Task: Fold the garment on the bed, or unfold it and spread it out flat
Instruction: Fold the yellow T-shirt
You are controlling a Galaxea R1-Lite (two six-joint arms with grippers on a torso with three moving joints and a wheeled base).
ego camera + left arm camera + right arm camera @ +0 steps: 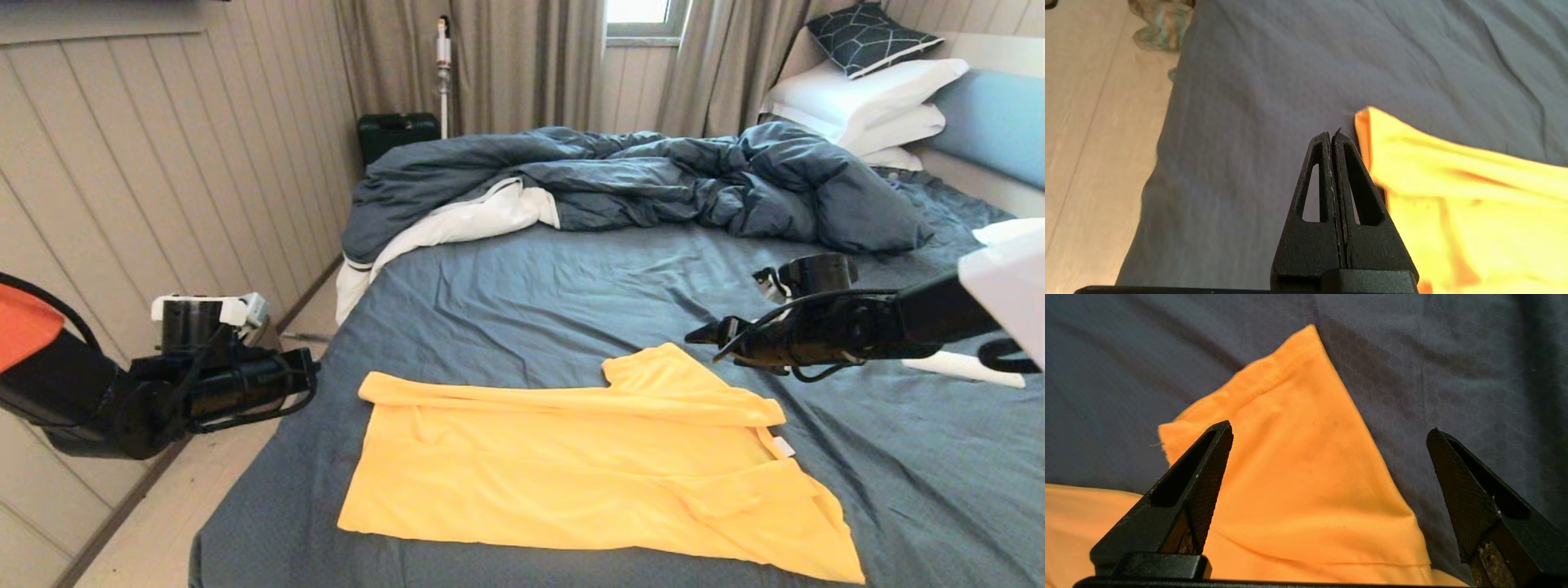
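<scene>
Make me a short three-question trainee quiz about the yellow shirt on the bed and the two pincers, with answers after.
1. True or false: the left pincer is shut on the shirt.
2. Which pincer has its jaws wide open above a shirt sleeve? A) left B) right C) neither
3. Fill in: the shirt lies on the ____ sheet of the bed.

Key:
1. False. Its jaws are shut, but empty, beside the shirt's corner.
2. B. The right pincer stands open over the pointed sleeve.
3. Dark blue-grey.
</scene>
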